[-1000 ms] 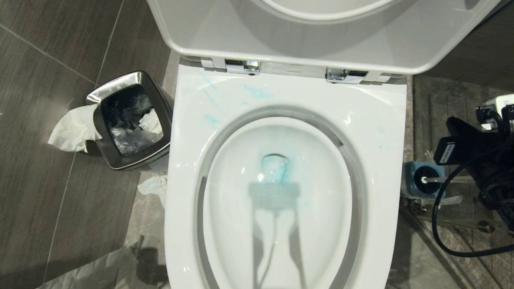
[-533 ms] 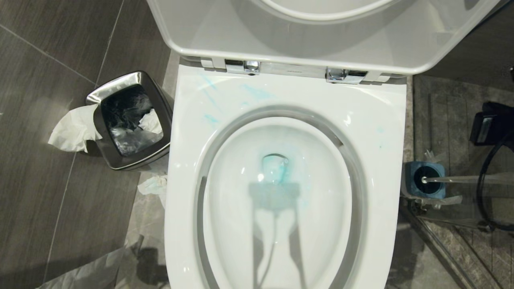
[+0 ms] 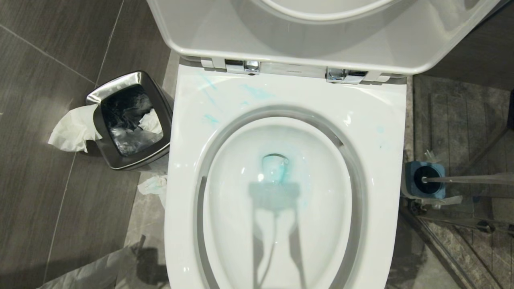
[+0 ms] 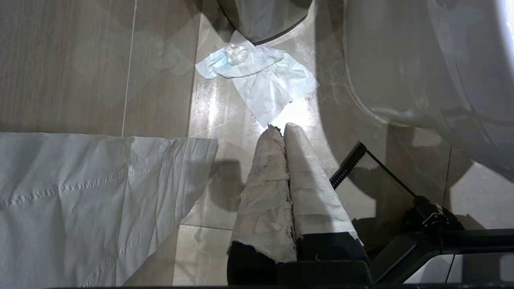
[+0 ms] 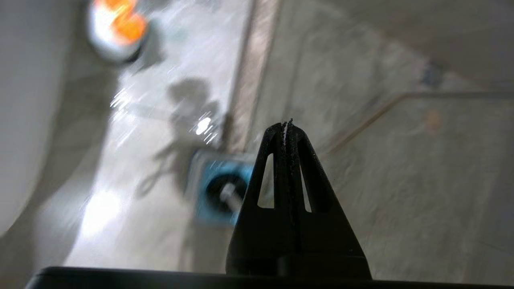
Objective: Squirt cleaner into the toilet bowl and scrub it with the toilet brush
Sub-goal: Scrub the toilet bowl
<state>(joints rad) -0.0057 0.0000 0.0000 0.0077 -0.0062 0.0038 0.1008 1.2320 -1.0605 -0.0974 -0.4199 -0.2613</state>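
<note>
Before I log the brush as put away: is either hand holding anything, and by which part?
Nothing is held. The right hand is shut and empty above the toilet brush in its holder; the left hand is shut and empty too.

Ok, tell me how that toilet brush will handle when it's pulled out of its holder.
The toilet brush has a long slim handle, so it will probably feel light and may flex a little. Its pale, smooth shaft looks slippery for a pinch grip. The holder is small and stands free on the floor, so it may tip or lift along with the brush if pulled off-axis.
</note>
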